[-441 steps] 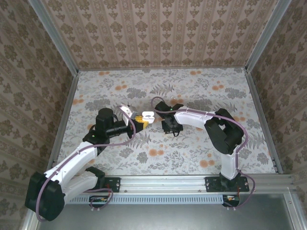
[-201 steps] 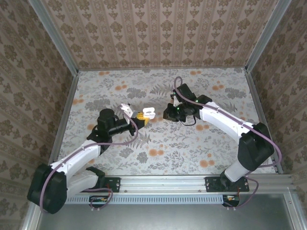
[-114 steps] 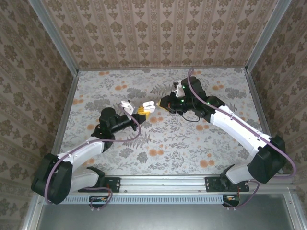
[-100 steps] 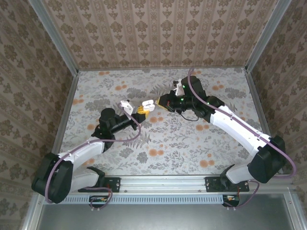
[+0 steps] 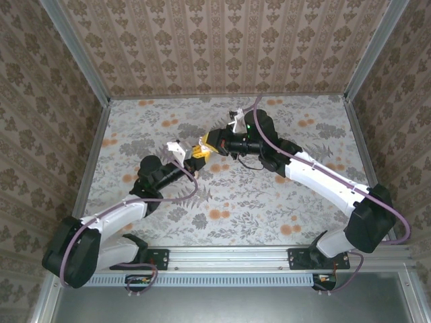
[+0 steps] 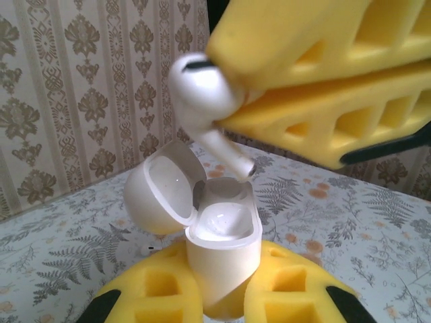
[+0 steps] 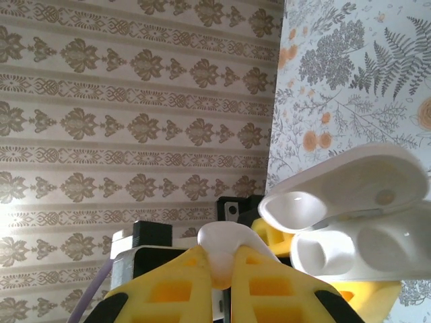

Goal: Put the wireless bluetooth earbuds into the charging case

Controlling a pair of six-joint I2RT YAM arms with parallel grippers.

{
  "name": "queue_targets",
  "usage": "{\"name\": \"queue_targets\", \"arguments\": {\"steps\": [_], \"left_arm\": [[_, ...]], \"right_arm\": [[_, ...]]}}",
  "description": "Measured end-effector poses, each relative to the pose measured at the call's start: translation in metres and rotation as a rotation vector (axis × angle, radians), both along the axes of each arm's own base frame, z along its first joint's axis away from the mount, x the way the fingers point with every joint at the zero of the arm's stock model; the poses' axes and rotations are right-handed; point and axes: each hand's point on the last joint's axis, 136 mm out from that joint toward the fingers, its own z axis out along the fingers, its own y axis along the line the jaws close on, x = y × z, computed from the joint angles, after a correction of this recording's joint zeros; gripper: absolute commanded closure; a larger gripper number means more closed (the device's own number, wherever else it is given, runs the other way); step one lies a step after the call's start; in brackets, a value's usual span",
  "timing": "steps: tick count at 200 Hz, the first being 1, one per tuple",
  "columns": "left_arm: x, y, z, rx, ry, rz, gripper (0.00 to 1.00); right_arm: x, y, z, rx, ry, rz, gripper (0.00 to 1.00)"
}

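Note:
The charging case (image 6: 222,249) is white and open, its lid (image 6: 161,195) tipped back to the left. My left gripper (image 6: 222,296) is shut on its lower body between yellow fingers. One white earbud (image 6: 205,94) hangs just above the case mouth, stem pointing down at the far socket. My right gripper (image 7: 225,269) is shut on that earbud (image 7: 225,249), with the case (image 7: 363,252) close on its right. From above, the left gripper (image 5: 195,158) and right gripper (image 5: 207,142) meet mid-table. A second earbud (image 6: 146,249) lies on the table behind the case.
The floral tablecloth (image 5: 269,202) stretches open to the right and front of the arms. Patterned walls (image 5: 222,47) and metal frame rails (image 5: 363,161) close in the table on three sides.
The right arm has swung left and stretched out, bringing its earbud over the case. The left gripper has shifted the case slightly up and left. The left grip has stayed shut, and the right has closed.

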Motion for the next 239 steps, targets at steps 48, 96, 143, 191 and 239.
{"name": "queue_targets", "arguments": {"steps": [48, 96, 143, 191, 239], "left_arm": [[-0.009, 0.0, 0.013, -0.029, -0.032, 0.008, 1.0], [-0.013, 0.009, 0.011, -0.023, -0.022, 0.037, 1.0], [-0.015, 0.011, 0.017, -0.032, -0.034, 0.048, 1.0], [-0.016, 0.01, 0.019, -0.032, -0.046, 0.043, 1.0], [-0.016, 0.012, 0.021, -0.035, -0.048, 0.055, 1.0]], "right_arm": [[0.002, 0.0, -0.002, 0.014, -0.026, -0.015, 0.9], [-0.004, 0.001, -0.01, 0.021, -0.046, -0.024, 0.9], [-0.01, 0.009, -0.001, 0.056, -0.064, -0.012, 0.9], [-0.016, 0.015, 0.004, 0.076, -0.071, 0.002, 0.9], [-0.017, 0.017, 0.001, 0.09, -0.067, 0.002, 0.9]]}}
